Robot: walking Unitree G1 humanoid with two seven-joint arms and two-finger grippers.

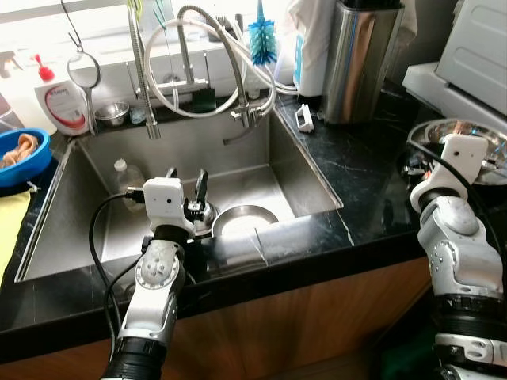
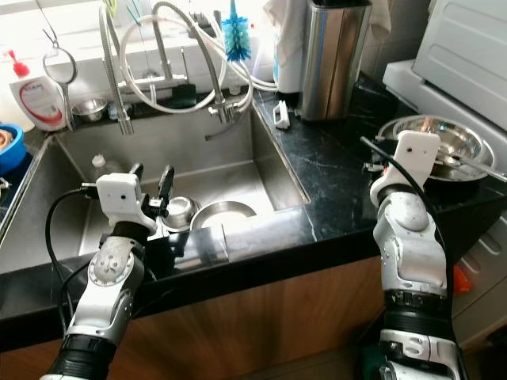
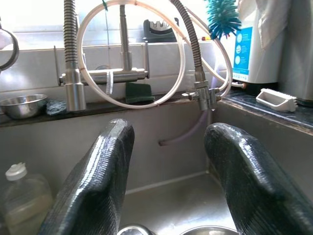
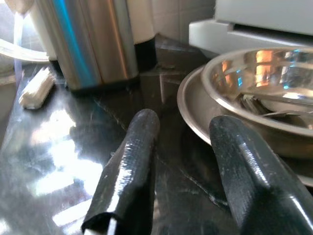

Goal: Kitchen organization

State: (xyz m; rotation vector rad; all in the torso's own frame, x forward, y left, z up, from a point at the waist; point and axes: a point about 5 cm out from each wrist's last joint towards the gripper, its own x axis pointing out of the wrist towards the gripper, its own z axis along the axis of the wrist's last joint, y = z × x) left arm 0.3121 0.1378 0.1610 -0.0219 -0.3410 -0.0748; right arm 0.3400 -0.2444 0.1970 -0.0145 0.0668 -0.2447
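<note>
At the far left a white soap bottle [image 1: 62, 103] with a red pump stands beside the sink. A blue bottle brush [image 1: 261, 38] hangs at the far side, near a tall steel canister [image 1: 360, 59]. A small white scrub brush [image 1: 304, 118] lies just beside the canister.

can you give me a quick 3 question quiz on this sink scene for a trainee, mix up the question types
1. True or false: the left gripper is shut on a plate.
2. The steel bowls by the right gripper sit: A) in the sink B) on the black counter C) on the floor.
3. Fill in: a small capped ____ stands in the sink's back left part.

Key: 1 false, it is open over the sink. 2 B. 3 bottle.
</note>
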